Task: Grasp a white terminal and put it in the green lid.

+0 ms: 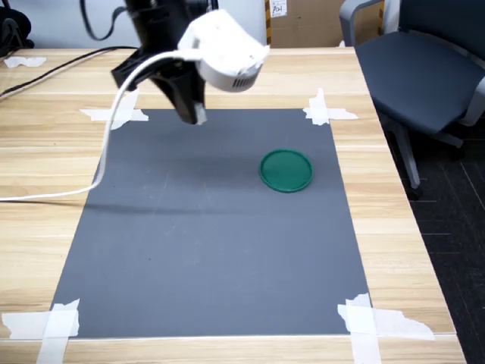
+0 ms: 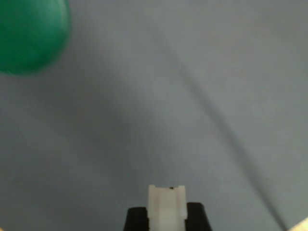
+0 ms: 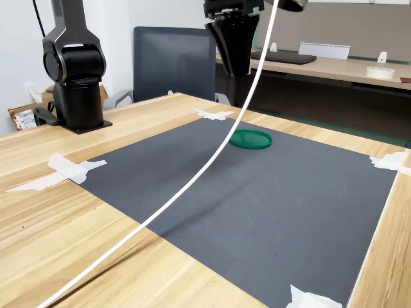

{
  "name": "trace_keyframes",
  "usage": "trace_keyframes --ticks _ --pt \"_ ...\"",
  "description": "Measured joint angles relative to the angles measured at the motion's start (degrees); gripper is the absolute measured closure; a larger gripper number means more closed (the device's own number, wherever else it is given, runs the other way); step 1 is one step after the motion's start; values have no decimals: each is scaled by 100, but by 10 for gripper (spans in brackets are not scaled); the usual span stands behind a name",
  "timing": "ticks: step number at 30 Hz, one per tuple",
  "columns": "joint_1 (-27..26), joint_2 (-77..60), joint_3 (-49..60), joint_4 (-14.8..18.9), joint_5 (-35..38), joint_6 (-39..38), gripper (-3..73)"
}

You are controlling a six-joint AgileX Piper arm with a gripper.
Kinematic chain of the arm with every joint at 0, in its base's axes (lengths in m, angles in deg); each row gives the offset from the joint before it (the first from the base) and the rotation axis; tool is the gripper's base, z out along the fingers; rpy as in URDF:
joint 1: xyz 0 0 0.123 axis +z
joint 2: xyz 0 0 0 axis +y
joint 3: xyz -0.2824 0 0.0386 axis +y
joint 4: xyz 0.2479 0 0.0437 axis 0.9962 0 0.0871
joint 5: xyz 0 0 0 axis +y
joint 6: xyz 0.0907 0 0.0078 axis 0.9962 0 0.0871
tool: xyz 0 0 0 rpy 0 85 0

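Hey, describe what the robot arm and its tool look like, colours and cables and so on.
The arm is glossy black with rounded joints on a round black base. A white rounded camera housing with vent slots sits near the wrist, and a white cable trails from it across the table. The tool has dark, tapering fingers.

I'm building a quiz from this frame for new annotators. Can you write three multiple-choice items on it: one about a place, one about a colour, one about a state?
1. Where is the white terminal?
A. In the lid
B. Between the gripper's jaws
C. Lying on the mat

2. What colour is the mat?
A. Dark grey
B. Red
C. Yellow

3. What does the green lid hold?
A. A terminal
B. Tape
C. Nothing

Key: B, the wrist view shows the gripper clamping it above the mat; A, grey in all views; C, its inside is bare in both exterior views.
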Motion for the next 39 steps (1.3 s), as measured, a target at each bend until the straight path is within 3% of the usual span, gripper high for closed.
trace_keyframes --ticks 13,24,39 --pt "1236 -77 408 -53 -524 1068 619" --pt "2284 157 1079 -896 -1129 1254 619" --pt "2468 1147 1123 -940 -1517 1290 619"
